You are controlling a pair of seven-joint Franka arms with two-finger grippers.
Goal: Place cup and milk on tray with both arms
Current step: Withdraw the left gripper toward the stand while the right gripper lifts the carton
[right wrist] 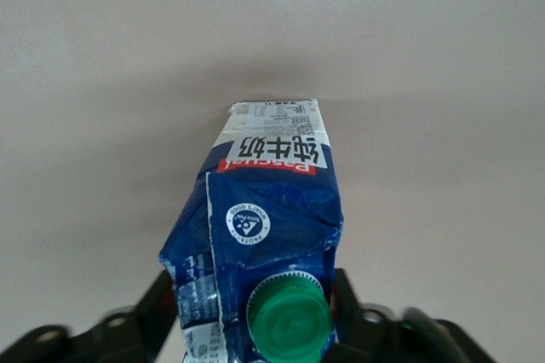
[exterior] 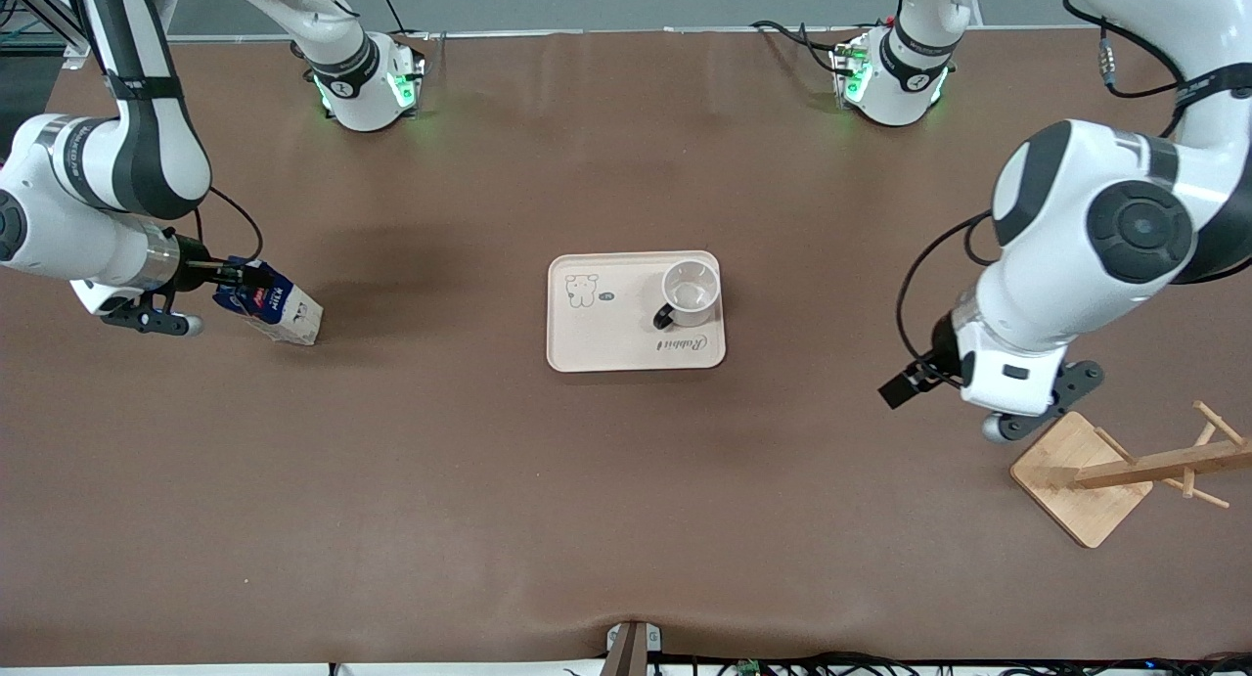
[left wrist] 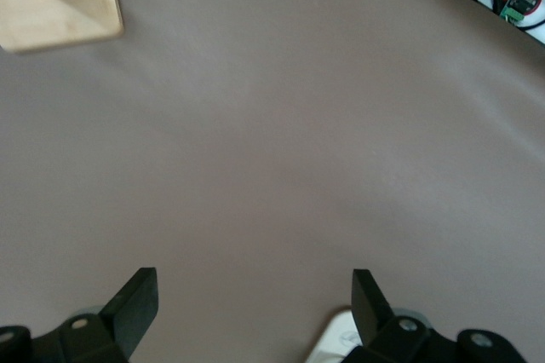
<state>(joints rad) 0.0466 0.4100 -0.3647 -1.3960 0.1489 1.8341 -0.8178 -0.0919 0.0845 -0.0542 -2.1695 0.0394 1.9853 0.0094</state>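
The wooden rack (exterior: 1086, 480) lies nearest the front camera, at the left arm's end of the tabletop (exterior: 391, 480); it plays no part in the task.

The cup (exterior: 691, 292) stands upright on the tray (exterior: 597, 338), in the tray corner toward the left arm's end and the robots' bases, its black handle pointing toward the front camera. That half of the task looks complete. The tray sits at the middle of the tabletop, and its bear-drawing half is bare, presumably kept free for the second item.

The milk (exterior: 279, 309) is well apart from the tray, toward the right arm's end of the tabletop. It is tilted, its blue top toward the right arm. The right claw (right wrist: 255, 316) is pinching the milk just below the gable: the right wrist view shows a finger pressed against each side of the blue part, the green cap (right wrist: 288, 319) between them. Whether the carton's lower end touches the tabletop cannot be told.

The left claw (left wrist: 255, 303) hangs spread wide and empty over bare tabletop beside the rack, clear of the tray. The left arm is moving.

Judgement: the step in hand is carrying the milk to the tray's free half.
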